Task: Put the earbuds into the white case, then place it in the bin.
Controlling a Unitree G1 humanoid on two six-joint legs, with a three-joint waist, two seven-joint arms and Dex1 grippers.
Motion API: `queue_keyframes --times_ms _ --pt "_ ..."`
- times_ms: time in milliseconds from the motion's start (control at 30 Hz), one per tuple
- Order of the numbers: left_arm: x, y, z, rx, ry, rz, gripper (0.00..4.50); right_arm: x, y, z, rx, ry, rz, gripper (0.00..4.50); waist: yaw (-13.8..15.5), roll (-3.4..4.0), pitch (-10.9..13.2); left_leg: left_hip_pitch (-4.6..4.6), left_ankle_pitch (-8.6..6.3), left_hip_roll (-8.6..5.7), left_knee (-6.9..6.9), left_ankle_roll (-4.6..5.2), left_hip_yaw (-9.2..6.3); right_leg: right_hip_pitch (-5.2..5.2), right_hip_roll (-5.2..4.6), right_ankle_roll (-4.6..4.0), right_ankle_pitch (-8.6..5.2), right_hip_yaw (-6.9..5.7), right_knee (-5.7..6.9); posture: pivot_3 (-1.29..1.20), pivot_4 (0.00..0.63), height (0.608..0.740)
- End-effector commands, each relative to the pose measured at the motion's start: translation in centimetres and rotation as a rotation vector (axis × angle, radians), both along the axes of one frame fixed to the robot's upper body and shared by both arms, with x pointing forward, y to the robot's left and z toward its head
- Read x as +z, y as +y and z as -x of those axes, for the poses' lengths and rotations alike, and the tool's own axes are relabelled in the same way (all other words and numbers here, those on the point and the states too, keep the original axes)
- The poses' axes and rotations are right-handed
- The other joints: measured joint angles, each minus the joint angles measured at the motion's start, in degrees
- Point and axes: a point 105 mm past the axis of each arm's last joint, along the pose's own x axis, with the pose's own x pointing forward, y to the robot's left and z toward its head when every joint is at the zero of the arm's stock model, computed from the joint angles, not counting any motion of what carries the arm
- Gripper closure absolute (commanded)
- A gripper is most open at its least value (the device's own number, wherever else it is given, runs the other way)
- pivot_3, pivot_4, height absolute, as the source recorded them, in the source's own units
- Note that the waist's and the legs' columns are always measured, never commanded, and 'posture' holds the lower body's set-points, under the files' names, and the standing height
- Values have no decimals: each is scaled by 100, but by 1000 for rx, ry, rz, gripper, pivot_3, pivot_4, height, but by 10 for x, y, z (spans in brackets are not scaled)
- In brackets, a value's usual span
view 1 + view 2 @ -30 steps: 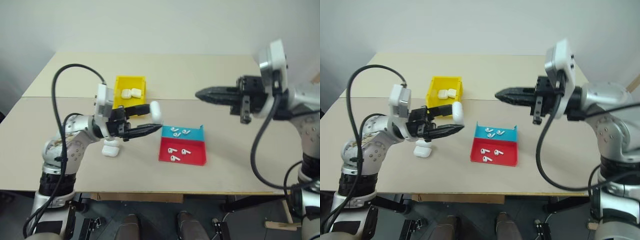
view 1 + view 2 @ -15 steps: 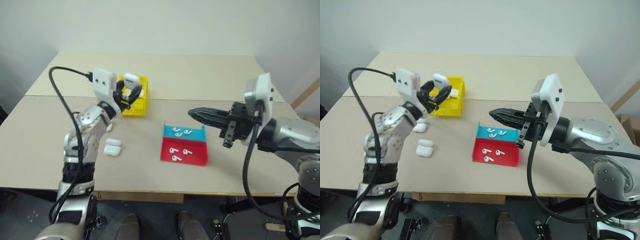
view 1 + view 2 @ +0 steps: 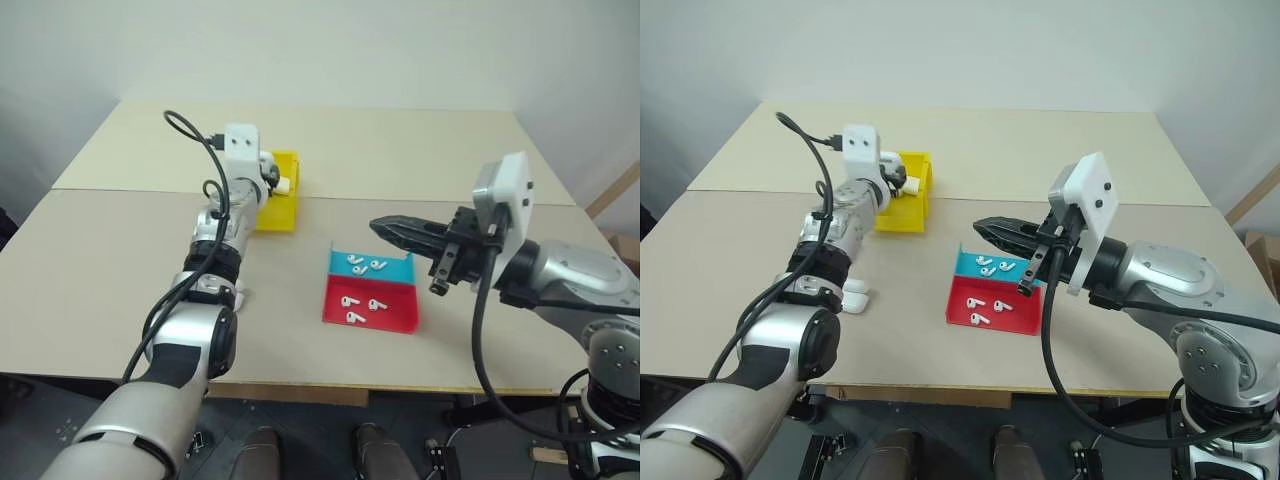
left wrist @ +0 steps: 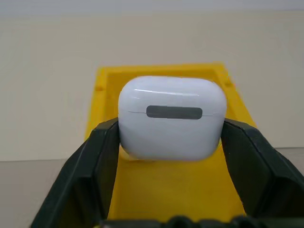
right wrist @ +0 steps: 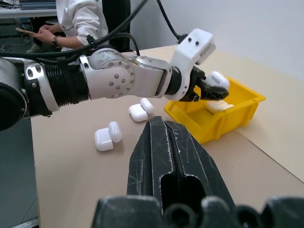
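Observation:
My left gripper [image 4: 169,127] reaches level over the yellow bin [image 3: 281,216] with a closed white case [image 4: 172,118] between its fingertips; both fingers touch its sides. From the right wrist view that case [image 5: 219,79] hangs above the bin's far side, and another case [image 5: 216,107] lies inside the bin. My right gripper [image 3: 379,224] is shut and empty, hovering just beyond the trays. Several earbuds lie in the blue tray [image 3: 397,268] and the red tray [image 3: 392,318].
Two open white cases [image 5: 107,137] [image 5: 140,110] lie on the table under my left forearm, one also seen as a case [image 3: 853,297] beside the arm. A person in a white sleeve [image 5: 80,19] sits beyond the table's left side.
My left arm swung from in front of me forward over the yellow bin, carrying the white case. The right gripper stayed shut and drifted only slightly.

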Motion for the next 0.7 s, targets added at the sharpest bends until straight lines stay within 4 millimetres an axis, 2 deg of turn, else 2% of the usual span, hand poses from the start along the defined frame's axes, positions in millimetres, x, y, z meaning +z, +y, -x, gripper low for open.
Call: queue_keyframes --times_ms 33,200,333,500,700 --pt "24 -1 -3 -8 -77 12 28 11 2 10 20 -67 -15 4500 -3 0 0 1 0 0 0 0 0 0 0 0 0 0 2 0 150 740" --pt "28 10 -1 -10 -112 6 28 12 2 10 26 -70 -24 4500 0 0 0 6 1 0 0 -1 0 3 0 0 1 1 6 0 150 740" --pt "45 13 10 -102 -206 -16 28 14 2 12 41 -73 -36 4500 -12 1 0 4 0 1 -1 -1 0 1 0 0 0 1 6 0 150 740" --pt "61 15 56 -406 -324 -71 28 7 -7 4 0 -62 -45 4500 -49 2 -1 7 1 3 -2 -2 1 1 1 0 1 2 10 0 150 740" --pt "53 30 130 -814 -347 -167 28 -13 -33 3 -8 -59 20 4500 -54 3 -1 15 2 5 -1 -3 5 8 -1 -1 0 2 10 0 150 740"
